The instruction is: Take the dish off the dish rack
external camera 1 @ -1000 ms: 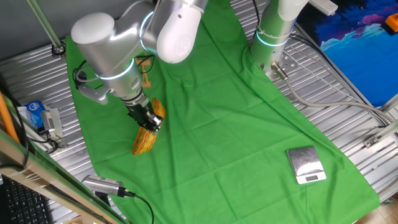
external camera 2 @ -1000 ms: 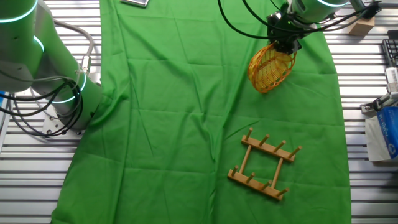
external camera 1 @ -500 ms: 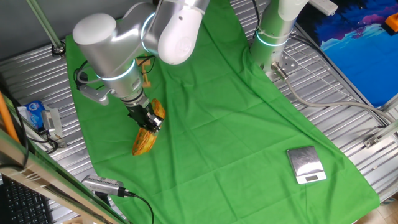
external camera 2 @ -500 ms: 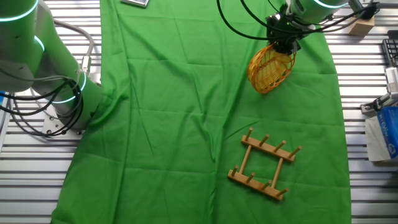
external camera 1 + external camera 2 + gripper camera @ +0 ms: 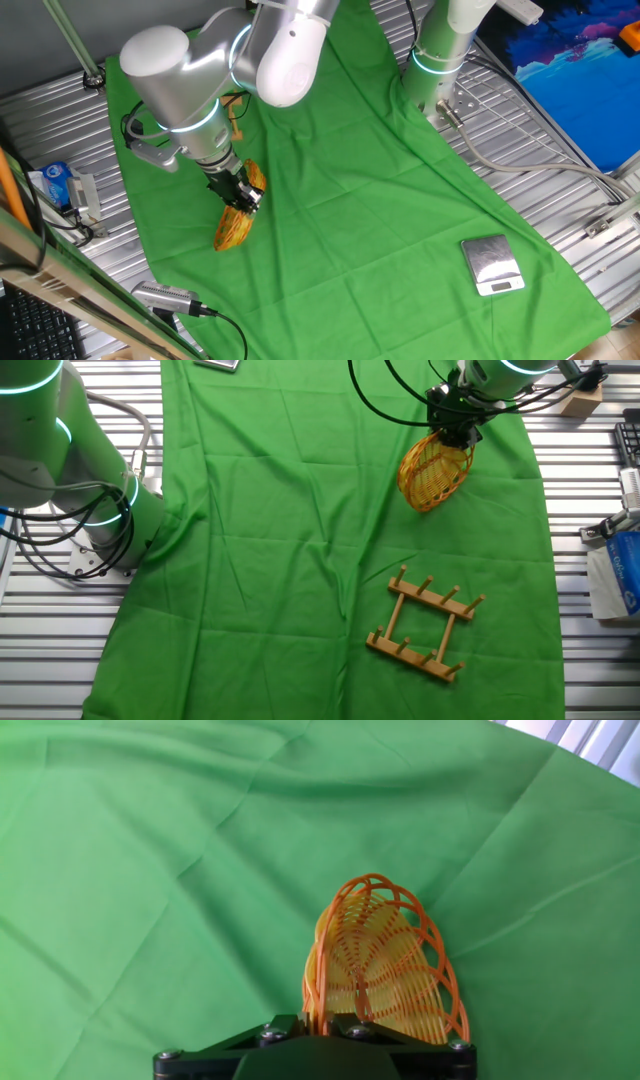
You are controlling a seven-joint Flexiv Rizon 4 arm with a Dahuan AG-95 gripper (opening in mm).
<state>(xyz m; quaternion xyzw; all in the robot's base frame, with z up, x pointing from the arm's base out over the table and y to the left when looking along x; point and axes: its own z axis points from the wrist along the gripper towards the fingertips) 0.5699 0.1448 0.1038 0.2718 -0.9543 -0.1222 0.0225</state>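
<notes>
Gripper (image 5: pixel 455 436): clamped on the rim of the dish (image 5: pixel 434 469)
Dish: hanging on edge over the green cloth (image 5: pixel 290 510)
Dish rack (image 5: pixel 424 624): bare — well apart, flat on cloth

— Any legible text, labels, numbers?
— None. The blue-and-white packet (image 5: pixel 57 182) beyond the gripper (image 5: pixel 243 201), off the cloth edge, carries print, too small to read.
— The scale?
— The silver scale (image 5: pixel 492 265), well away from the gripper, shows a blank face; no digits can be made out.
</notes>
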